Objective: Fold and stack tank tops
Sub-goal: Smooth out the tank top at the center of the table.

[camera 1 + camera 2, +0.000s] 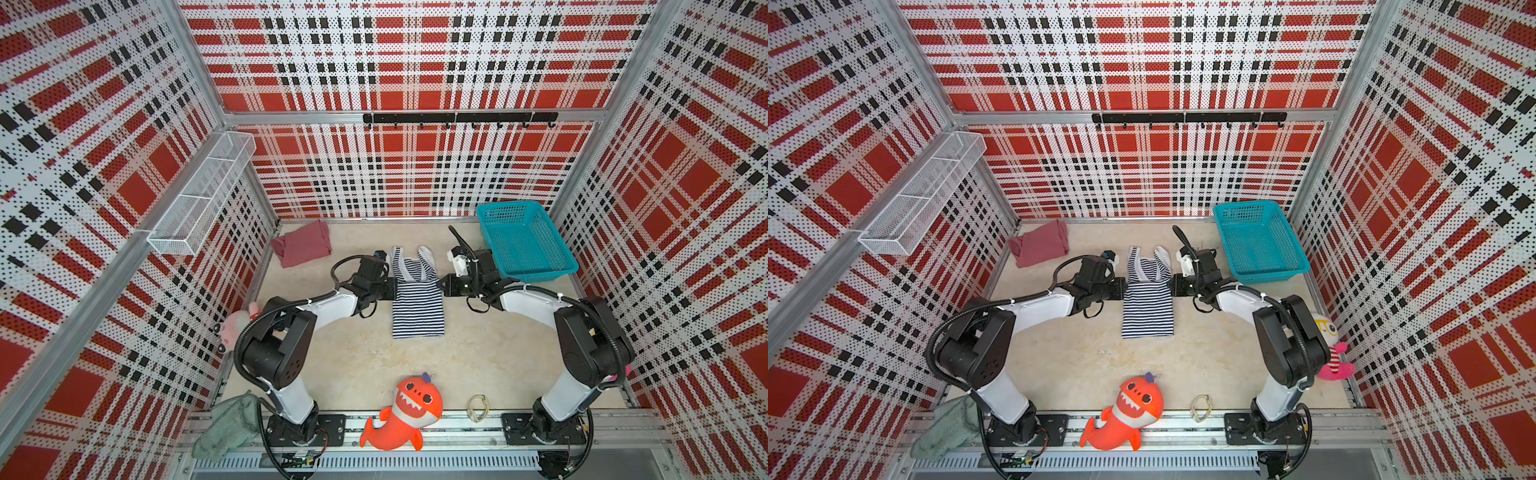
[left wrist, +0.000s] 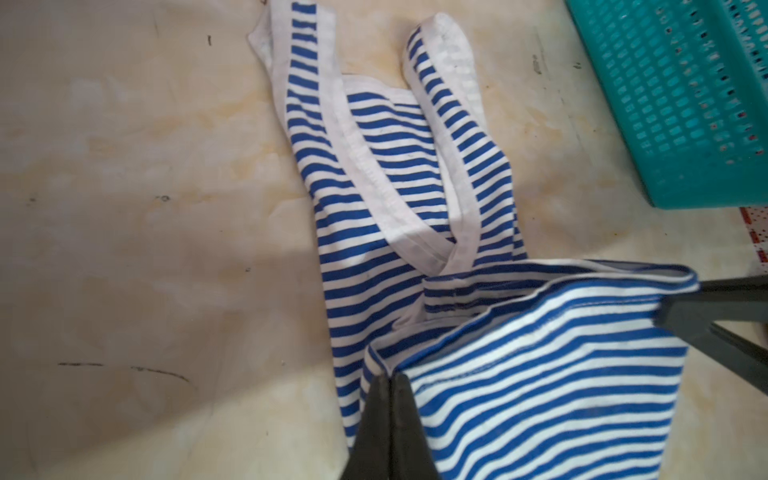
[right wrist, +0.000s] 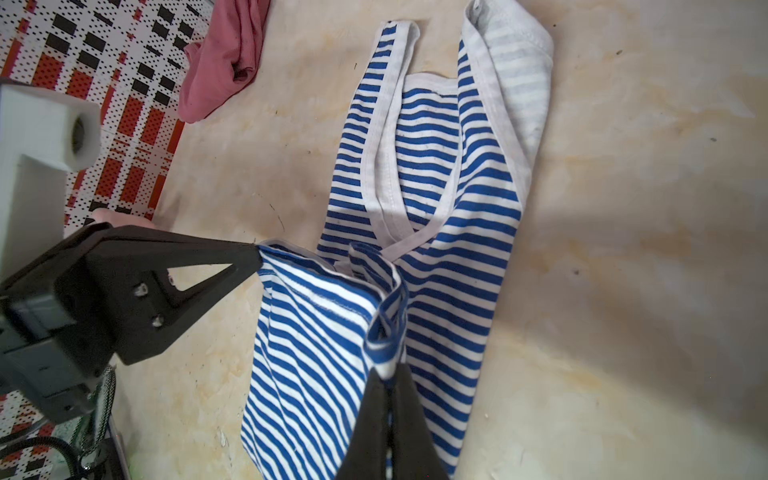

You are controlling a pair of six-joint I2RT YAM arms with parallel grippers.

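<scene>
Navy-white stripes. In both top views: striped tank top (image 1: 417, 309) (image 1: 1148, 309) mid-tabletop, maroon tank top (image 1: 302, 245) far left. Left jaws and right jaws each pinch a hem corner.
Best: carry hem level toward far straps.
Left wrist: layers gripped unclear.
Right wrist: near cloth cut off, strap (image 3: 515, 83) twisted.

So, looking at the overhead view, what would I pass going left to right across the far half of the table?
Maroon-pink tank top → left gripper → striped tank top → right gripper → teal basket.
</scene>
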